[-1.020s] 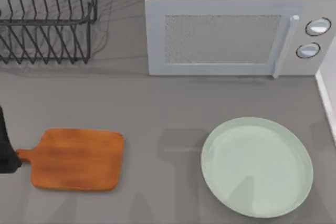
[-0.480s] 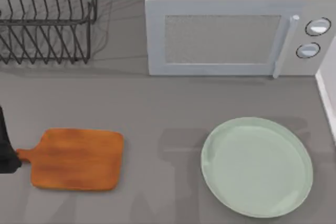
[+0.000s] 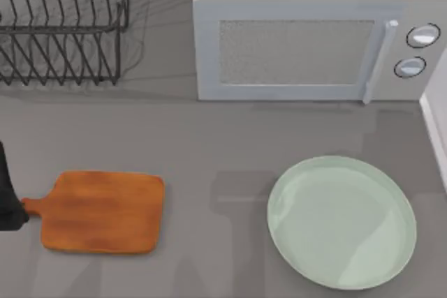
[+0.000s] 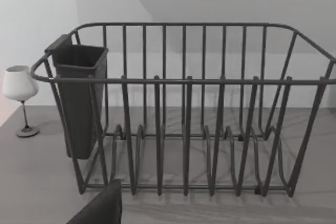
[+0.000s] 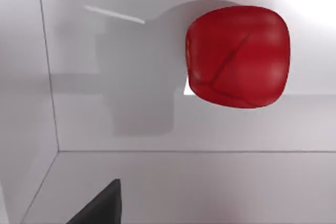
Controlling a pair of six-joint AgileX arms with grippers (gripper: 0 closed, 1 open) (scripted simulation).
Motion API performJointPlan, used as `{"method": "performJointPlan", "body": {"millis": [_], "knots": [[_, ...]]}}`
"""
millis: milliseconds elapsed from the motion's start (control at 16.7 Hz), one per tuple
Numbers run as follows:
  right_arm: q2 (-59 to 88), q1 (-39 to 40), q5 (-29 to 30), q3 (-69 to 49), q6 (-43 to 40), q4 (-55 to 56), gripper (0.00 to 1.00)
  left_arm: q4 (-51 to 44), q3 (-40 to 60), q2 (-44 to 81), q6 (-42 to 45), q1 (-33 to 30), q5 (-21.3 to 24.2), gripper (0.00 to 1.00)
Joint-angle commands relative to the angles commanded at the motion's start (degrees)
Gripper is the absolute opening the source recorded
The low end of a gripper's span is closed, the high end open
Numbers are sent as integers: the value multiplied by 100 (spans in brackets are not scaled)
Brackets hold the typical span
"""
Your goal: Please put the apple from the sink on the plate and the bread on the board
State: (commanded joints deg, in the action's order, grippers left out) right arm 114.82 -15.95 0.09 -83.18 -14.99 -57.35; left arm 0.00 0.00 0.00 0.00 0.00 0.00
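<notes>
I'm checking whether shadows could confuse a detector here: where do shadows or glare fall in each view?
Top view: soft arm-shaped shadows cross the table between the board and the plate, which carries pale sheen. Left wrist view: the dish rack throws thin bar shadows. Right wrist view: the apple casts a grey shadow on the white sink; bright glare sits beyond it.

glossy apple; wooden board; seemingly glazed plate

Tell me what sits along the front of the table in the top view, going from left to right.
Left arm at the left edge → board → plate.
</notes>
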Motion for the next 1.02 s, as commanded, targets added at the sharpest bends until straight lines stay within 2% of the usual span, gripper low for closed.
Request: {"method": "performJointPlan", "body": {"millis": [540, 1020], "knots": [[298, 8, 3, 8, -11, 156, 100, 0, 0, 0, 0, 0, 0, 100], [1685, -9, 14, 809, 8, 2486, 100, 0, 0, 0, 0, 0, 0, 100]]}}
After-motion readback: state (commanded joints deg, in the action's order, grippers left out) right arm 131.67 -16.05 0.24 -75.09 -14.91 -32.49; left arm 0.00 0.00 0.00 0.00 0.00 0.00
